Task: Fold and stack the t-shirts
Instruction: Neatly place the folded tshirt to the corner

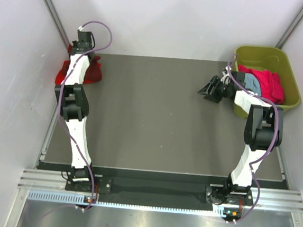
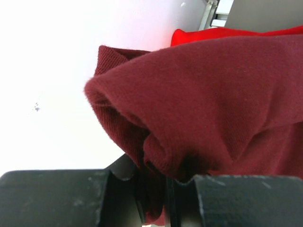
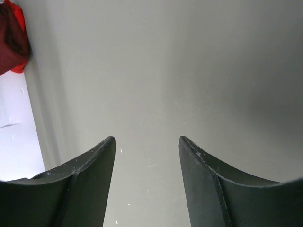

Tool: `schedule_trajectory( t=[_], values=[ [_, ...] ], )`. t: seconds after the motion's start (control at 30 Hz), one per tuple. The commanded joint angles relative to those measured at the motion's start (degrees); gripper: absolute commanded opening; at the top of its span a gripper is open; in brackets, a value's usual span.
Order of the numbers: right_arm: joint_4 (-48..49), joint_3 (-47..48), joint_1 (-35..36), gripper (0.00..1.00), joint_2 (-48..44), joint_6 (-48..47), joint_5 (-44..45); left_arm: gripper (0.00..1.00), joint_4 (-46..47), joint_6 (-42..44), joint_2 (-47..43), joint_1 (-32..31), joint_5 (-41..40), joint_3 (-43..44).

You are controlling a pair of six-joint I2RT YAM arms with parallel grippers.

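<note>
A dark maroon t-shirt fills the left wrist view, bunched up, with a fold of it pinched between the jaws of my left gripper. A bright red t-shirt lies behind it. In the top view the red cloth sits at the table's far left corner under my left arm; my left gripper there is hidden by the wrist. My right gripper is open and empty over the bare table, just left of the tub. A pink t-shirt and a light blue one lie in the tub.
The olive-green tub stands at the far right corner. White walls close in the left, back and right sides. The grey table top lies between the arms. The maroon and red cloth also shows in the right wrist view's top-left corner.
</note>
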Motion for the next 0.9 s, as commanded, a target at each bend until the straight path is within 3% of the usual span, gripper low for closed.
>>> schedule_trajectory(
  t=[0.0,0.27,0.53,0.67,0.87],
  values=[
    [1.41,1.81,0.19,0.57,-1.60,-1.37,0.16,0.00,6.07,2.04,0.09,1.02,-3.50,2.43],
    [0.88,2.43,0.45,0.57,-0.98,-1.46,0.16,0.00,7.91,2.48,4.38,3.30,-3.76,2.34],
    [0.18,0.76,0.36,0.57,-2.56,-2.69,0.77,0.02,16.60,6.96,8.43,4.62,-7.19,2.34],
    [-0.17,0.41,0.45,0.57,-2.92,-3.21,1.12,0.44,21.53,8.28,10.98,4.27,-8.68,3.47],
    [-0.87,0.50,1.42,0.57,-2.92,-4.01,1.56,0.71,23.48,8.29,12.66,1.11,-8.77,8.21]
  ],
)
